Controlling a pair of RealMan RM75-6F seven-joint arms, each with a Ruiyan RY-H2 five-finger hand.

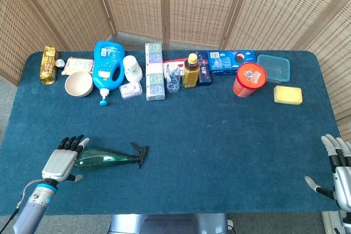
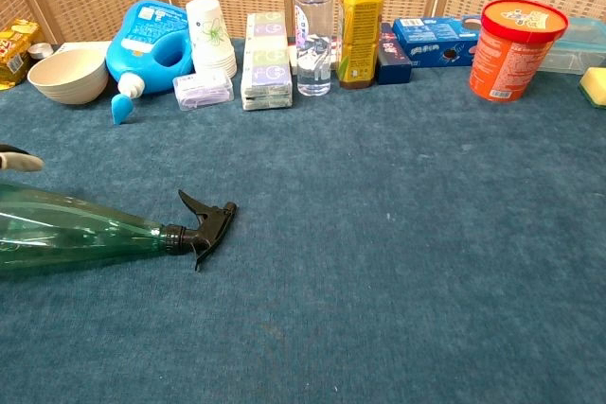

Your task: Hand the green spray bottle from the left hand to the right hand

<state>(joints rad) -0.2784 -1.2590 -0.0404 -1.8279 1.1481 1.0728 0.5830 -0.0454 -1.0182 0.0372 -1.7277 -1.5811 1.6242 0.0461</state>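
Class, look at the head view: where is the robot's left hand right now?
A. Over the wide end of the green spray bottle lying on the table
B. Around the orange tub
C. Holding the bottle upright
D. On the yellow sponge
A: the left hand sits over the wide end of the green spray bottle, which lies flat on the table.

The spray bottle [image 1: 107, 158] lies on its side on the table [image 1: 219, 152] near the front left, nozzle pointing right. The left hand [image 1: 64, 158] sits over its base end. The right hand [image 1: 339, 169] hangs at the front right edge, well apart. A row of containers [image 1: 164, 72] stands along the back, with a sponge [image 1: 288, 95] at its right end.
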